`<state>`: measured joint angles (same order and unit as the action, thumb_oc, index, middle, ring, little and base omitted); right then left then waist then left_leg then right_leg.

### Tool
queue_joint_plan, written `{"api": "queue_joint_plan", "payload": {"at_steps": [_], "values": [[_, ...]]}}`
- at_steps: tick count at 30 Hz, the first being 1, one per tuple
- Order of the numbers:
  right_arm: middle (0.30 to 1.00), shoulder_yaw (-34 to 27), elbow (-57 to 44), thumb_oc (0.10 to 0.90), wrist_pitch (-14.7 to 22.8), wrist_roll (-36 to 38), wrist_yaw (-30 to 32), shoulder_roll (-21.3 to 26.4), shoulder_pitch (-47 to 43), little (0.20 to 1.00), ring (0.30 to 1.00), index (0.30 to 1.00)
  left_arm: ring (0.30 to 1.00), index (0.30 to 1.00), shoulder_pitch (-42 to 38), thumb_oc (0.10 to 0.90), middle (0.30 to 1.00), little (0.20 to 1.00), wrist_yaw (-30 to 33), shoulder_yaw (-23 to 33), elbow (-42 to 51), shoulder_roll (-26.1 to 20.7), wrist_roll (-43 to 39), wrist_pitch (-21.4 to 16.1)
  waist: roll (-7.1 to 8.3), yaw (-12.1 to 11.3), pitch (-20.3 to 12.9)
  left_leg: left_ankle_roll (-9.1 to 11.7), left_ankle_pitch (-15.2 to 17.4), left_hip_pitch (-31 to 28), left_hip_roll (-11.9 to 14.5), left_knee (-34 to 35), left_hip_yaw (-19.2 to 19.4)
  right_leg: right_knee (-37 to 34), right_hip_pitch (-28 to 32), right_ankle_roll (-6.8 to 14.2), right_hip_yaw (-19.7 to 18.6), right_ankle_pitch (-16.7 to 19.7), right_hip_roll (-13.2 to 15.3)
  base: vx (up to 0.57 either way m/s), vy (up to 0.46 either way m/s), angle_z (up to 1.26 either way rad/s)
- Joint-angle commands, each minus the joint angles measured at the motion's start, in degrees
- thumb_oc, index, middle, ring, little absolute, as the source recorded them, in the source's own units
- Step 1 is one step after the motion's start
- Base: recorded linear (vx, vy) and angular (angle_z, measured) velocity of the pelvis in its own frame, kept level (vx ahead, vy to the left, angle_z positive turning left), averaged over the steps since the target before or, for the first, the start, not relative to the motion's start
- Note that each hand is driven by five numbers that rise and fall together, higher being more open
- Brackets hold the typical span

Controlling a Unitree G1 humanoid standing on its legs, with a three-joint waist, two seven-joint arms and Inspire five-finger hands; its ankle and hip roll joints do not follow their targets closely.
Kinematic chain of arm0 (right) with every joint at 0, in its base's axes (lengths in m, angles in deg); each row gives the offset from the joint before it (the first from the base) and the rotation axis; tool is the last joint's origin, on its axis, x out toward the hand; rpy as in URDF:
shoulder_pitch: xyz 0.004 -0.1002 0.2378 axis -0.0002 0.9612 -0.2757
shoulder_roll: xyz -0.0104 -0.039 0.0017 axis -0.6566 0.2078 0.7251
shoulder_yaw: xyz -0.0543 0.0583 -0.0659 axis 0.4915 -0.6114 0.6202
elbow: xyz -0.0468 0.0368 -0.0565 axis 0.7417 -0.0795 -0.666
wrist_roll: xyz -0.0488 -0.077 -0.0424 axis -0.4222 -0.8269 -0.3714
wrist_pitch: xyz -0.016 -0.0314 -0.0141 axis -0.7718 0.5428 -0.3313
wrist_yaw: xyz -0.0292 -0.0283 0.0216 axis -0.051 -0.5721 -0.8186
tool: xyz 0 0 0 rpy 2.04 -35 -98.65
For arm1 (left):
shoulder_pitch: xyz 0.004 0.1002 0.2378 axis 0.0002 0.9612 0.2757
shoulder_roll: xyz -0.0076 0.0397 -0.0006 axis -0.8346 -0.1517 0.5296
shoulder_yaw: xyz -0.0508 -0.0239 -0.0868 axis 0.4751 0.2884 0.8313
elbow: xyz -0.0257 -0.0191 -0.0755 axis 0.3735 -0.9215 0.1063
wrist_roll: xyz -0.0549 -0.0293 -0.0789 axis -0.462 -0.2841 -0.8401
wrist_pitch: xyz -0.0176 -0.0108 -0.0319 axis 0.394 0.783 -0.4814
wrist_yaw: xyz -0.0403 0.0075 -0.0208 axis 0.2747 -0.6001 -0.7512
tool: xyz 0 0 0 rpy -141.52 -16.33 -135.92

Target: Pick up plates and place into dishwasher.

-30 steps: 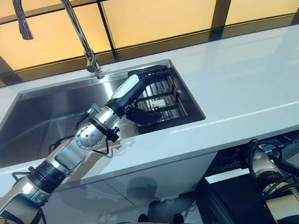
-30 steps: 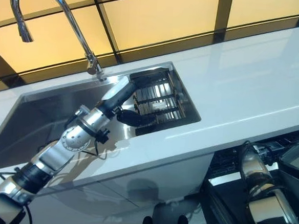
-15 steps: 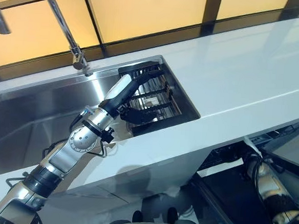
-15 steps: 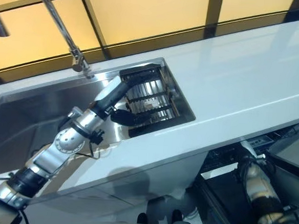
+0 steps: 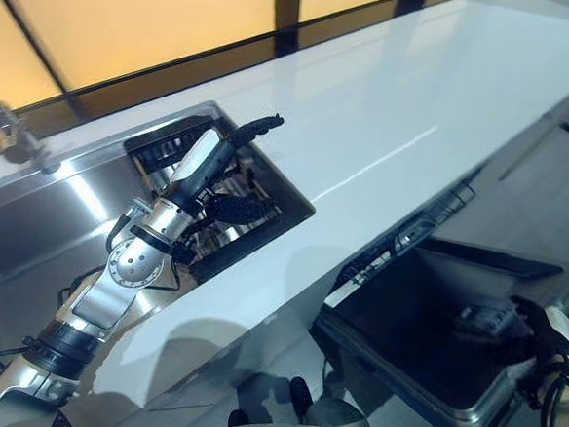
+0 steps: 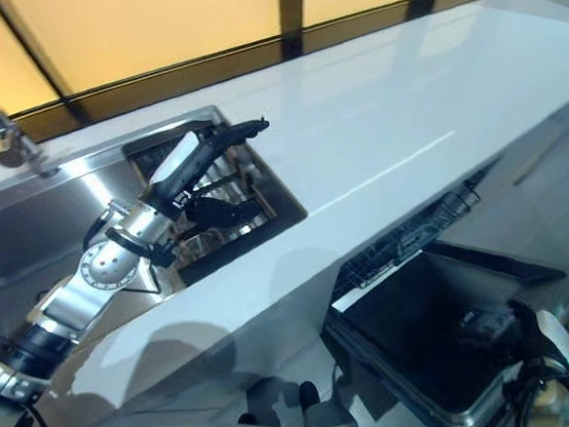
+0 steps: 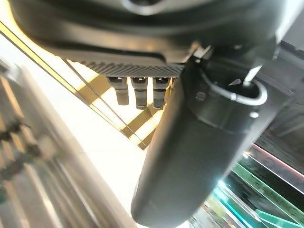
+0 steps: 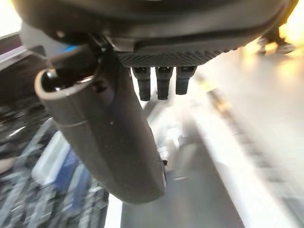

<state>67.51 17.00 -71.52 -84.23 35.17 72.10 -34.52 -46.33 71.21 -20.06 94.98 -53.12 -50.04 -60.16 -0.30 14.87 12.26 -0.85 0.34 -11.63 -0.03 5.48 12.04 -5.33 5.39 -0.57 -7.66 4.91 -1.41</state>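
A dark wire dish rack [image 5: 169, 145] sits in the right end of the steel sink [image 5: 39, 226]. I cannot make out a plate in it. My left hand [image 5: 231, 167] hovers over the rack, open, its fingers [image 5: 258, 125] stretched toward the counter and the thumb [image 5: 238, 207] spread below; nothing is in it. In the left wrist view the left hand [image 7: 190, 142] is likewise empty. My right hand [image 6: 489, 327] hangs low at the right over the open dishwasher door [image 5: 414, 320], open and empty. The right wrist view looks past the right hand [image 8: 114, 137] at a blurred rack.
A long white counter [image 5: 389, 113] runs from the sink to the right. Beneath its edge the dishwasher's wire rack [image 5: 412, 232] sticks out above the lowered door. The faucet base [image 5: 12, 136] stands behind the sink. Amber window panels [image 5: 132, 17] line the back.
The camera has swung right, bringing the dishwasher into view. My left hand is still at the rack and its fingers are still open. The right hand now hangs over the dishwasher door.
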Motion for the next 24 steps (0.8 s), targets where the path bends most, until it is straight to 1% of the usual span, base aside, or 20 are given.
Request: {"api": "queue_joint_plan", "payload": {"at_steps": [1,3,4,6,7,8,9,10,11,12,13,15,17,18,19,20,21,22,23,24], "values": [[0.900,-6.39,-0.17,0.800,4.32,5.80,10.83,2.20,-1.64,0.900,0.900,0.900,0.900,0.900,-4.02,0.800,0.900,0.900,3.20,3.67,1.11,-0.65,-1.37,-5.86,-0.17,0.38,-5.61,-3.17,7.28,-0.99,0.31,-0.48,3.75,0.33,0.68,3.80,-1.75,-4.04,-1.77,-0.02,-0.003,-0.14],[0.900,-7.69,-0.19,0.800,5.02,7.98,14.23,1.12,-0.87,0.900,0.900,0.900,0.900,0.900,-3.89,0.800,0.900,0.900,3.35,3.74,0.99,-0.79,-1.29,-6.04,-0.27,0.69,-5.74,-3.20,7.33,-0.87,0.33,-0.48,3.98,0.33,0.45,3.87,-2.11,-3.96,-1.89,-0.02,0.002,-0.11],[0.900,-9.38,1.10,0.800,6.99,12.83,19.27,-1.23,-0.02,0.900,0.900,0.900,0.900,0.900,-3.96,0.800,0.900,0.900,3.72,3.62,0.53,-0.85,-1.31,-6.42,-0.57,1.13,-5.88,-3.30,7.49,-0.64,0.34,-0.48,4.25,0.33,0.10,4.06,-2.39,-3.89,-2.00,-0.01,0.012,-0.17],[0.900,-9.75,2.80,0.800,8.95,16.30,23.28,-3.79,0.35,0.900,0.900,0.900,0.900,0.900,-4.45,0.800,0.900,0.900,4.25,3.25,-0.35,-0.70,-1.40,-6.73,-0.90,1.58,-5.95,-3.42,7.70,-0.49,0.32,-0.48,4.33,0.33,-0.11,4.23,-2.52,-3.91,-2.02,-0.01,0.012,-0.12],[0.900,-9.71,3.74,0.800,9.67,16.51,25.39,-4.97,0.37,0.900,0.900,0.900,0.900,0.900,-4.63,0.800,0.900,0.900,4.52,3.10,-0.46,-0.72,-1.44,-6.70,-0.99,1.51,-5.98,-3.43,7.65,-0.37,0.28,-0.48,4.58,0.33,-0.35,4.22,-2.85,-3.77,-2.07,-0.01,0.008,-0.04],[0.900,-9.55,6.20,0.800,10.89,18.42,27.65,-6.71,0.33,0.900,0.900,0.900,0.900,0.900,-4.87,0.800,0.900,0.900,4.63,2.84,-0.36,-0.40,-1.46,-6.54,-1.25,1.63,-5.94,-3.52,7.75,-0.27,0.26,-0.48,4.61,0.33,-0.49,4.29,-2.81,-3.78,-2.06,-0.01,0.011,-0.04],[0.900,-9.12,7.78,0.800,11.88,21.54,29.13,-7.99,0.20,0.900,0.900,0.900,0.900,0.900,-4.96,0.800,0.900,0.900,4.62,2.60,-0.23,-0.17,-1.48,-6.48,-1.49,1.69,-5.89,-3.63,7.88,-0.24,0.21,-0.48,4.36,0.33,-0.50,4.34,-2.71,-3.84,-2.04,0.00,0.010,-0.07],[0.900,-8.74,8.67,0.800,12.03,22.33,30.03,-8.78,0.05,0.900,0.900,0.900,0.900,0.900,-4.95,0.800,0.900,0.900,4.62,2.51,-0.18,-0.06,-1.40,-6.49,-1.55,1.56,-5.87,-3.62,7.79,-0.17,0.18,-0.48,4.43,0.33,-0.61,4.27,-2.86,-3.72,-2.05,-0.01,0.005,-0.09],[0.900,-6.21,14.43,0.800,14.10,21.02,34.27,-11.57,-0.81,0.900,0.900,0.900,0.900,0.900,-5.12,0.800,0.900,0.900,4.63,1.67,0.07,0.58,-0.97,-6.54,-2.01,1.12,-5.77,-3.64,7.80,0.00,0.12,-0.48,4.35,0.33,-0.82,4.28,-2.78,-3.60,-1.97,-0.01,-0.007,-0.07],[0.900,-4.57,16.58,0.800,14.80,21.93,35.80,-12.81,-1.26,0.900,0.900,0.900,0.900,0.900,-5.32,0.800,0.900,0.900,4.65,1.19,0.82,0.50,-0.94,-5.97,-2.22,0.86,-5.71,-3.73,7.81,0.07,0.02,-0.48,4.02,0.33,-0.88,4.22,-2.71,-3.58,-1.94,0.00,0.000,0.00],[0.900,-3.31,18.49,0.800,15.28,24.86,37.78,-14.20,-1.66,0.900,0.900,0.900,0.900,0.900,-5.47,0.800,0.900,0.900,4.86,0.77,1.24,0.43,-0.81,-5.63,-2.37,0.68,-5.73,-3.80,7.85,0.15,-0.08,-0.48,3.84,0.33,-0.93,4.18,-2.75,-3.64,-1.93,0.00,0.000,0.00],[0.900,-2.73,25.19,0.800,18.43,32.72,40.47,-16.39,-2.33,0.900,0.900,0.900,0.900,0.900,-5.87,0.800,0.900,0.900,5.04,0.28,0.53,0.01,-1.04,-6.36,-2.61,0.33,-5.85,-3.78,7.91,0.32,-0.16,-0.48,3.64,0.33,-1.08,4.23,-2.58,-3.69,-1.85,0.00,0.000,0.00],[0.900,-4.20,32.87,0.800,22.27,38.97,40.22,-16.94,-3.22,0.900,0.900,0.900,0.900,0.900,-6.35,0.800,0.900,0.900,4.99,-0.43,0.34,-0.04,-1.30,-6.90,-2.87,-0.25,-6.00,-3.64,7.84,0.48,-0.16,-0.48,3.38,0.33,-1.15,4.29,-1.94,-3.71,-1.73,0.00,-0.016,0.03],[0.900,-5.57,38.16,0.800,25.18,40.65,39.61,-17.29,-4.48,0.900,0.900,0.900,0.900,0.900,-7.00,0.800,0.900,0.900,4.50,-1.34,1.10,-0.07,-1.99,-6.43,-3.15,-1.03,-6.08,-3.65,7.81,0.54,-0.24,-0.48,2.79,0.33,-0.98,4.17,-1.44,-3.82,-1.60,0.00,-0.038,0.11],[0.900,-5.53,39.48,0.800,25.12,41.26,40.74,-17.39,-5.25,0.900,0.900,0.900,0.900,0.900,-7.26,0.800,0.900,0.900,4.27,-1.78,1.51,-0.47,-2.25,-6.17,-3.33,-1.43,-6.07,-3.72,7.78,0.55,-0.30,-0.48,2.37,0.33,-0.91,4.09,-1.23,-3.82,-1.52,-0.01,-0.046,0.18],[0.900,-5.39,42.08,0.800,27.80,43.23,39.71,-17.31,-5.59,0.900,0.900,0.900,0.900,0.900,-7.81,0.800,0.900,0.900,3.87,-2.35,1.43,-0.89,-2.93,-6.34,-3.50,-1.93,-6.07,-3.71,7.70,0.64,-0.33,-0.48,1.96,0.33,-0.88,4.08,-0.81,-3.80,-1.41,-0.02,-0.044,0.19],[0.900,-5.38,43.79,0.800,29.56,44.67,38.20,-17.31,-6.12,0.900,0.900,0.900,0.900,0.900,-8.44,0.800,0.900,0.900,3.56,-2.86,1.48,-1.06,-3.45,-6.16,-3.64,-2.30,-6.08,-3.70,7.64,0.69,-0.40,-0.48,1.50,0.33,-0.83,4.08,-0.39,-3.81,-1.32,-0.02,-0.055,0.22],[0.900,-5.07,45.06,0.800,31.41,46.54,34.77,-17.33,-6.81,0.900,0.900,0.900,0.900,0.900,-9.00,0.800,0.900,0.900,2.99,-3.18,1.54,-1.26,-3.94,-6.13,-3.80,-2.71,-6.13,-3.73,7.63,0.69,-0.44,-0.48,1.10,0.33,-0.75,4.04,0.05,-3.89,-1.14,-0.01,-0.054,0.18],[0.900,-4.70,45.07,0.800,33.10,49.81,29.59,-17.57,-7.28,0.900,0.900,0.900,0.900,0.900,-9.32,0.800,0.900,0.900,2.64,-3.30,1.80,-1.37,-4.26,-5.90,-4.02,-2.99,-6.14,-3.71,7.56,0.75,-0.50,-0.48,0.73,0.33,-0.75,3.96,0.28,-3.92,-1.03,-0.01,-0.044,0.15],[0.900,-4.45,44.70,0.800,33.57,50.91,27.49,-17.83,-7.45,0.900,0.900,0.900,0.900,0.900,-9.46,0.800,0.900,0.900,2.49,-3.30,2.00,-1.41,-4.34,-5.64,-4.11,-3.09,-6.14,-3.73,7.54,0.79,-0.56,-0.48,0.48,0.33,-0.75,3.92,0.35,-3.95,-1.00,-0.02,-0.032,0.20]]}}
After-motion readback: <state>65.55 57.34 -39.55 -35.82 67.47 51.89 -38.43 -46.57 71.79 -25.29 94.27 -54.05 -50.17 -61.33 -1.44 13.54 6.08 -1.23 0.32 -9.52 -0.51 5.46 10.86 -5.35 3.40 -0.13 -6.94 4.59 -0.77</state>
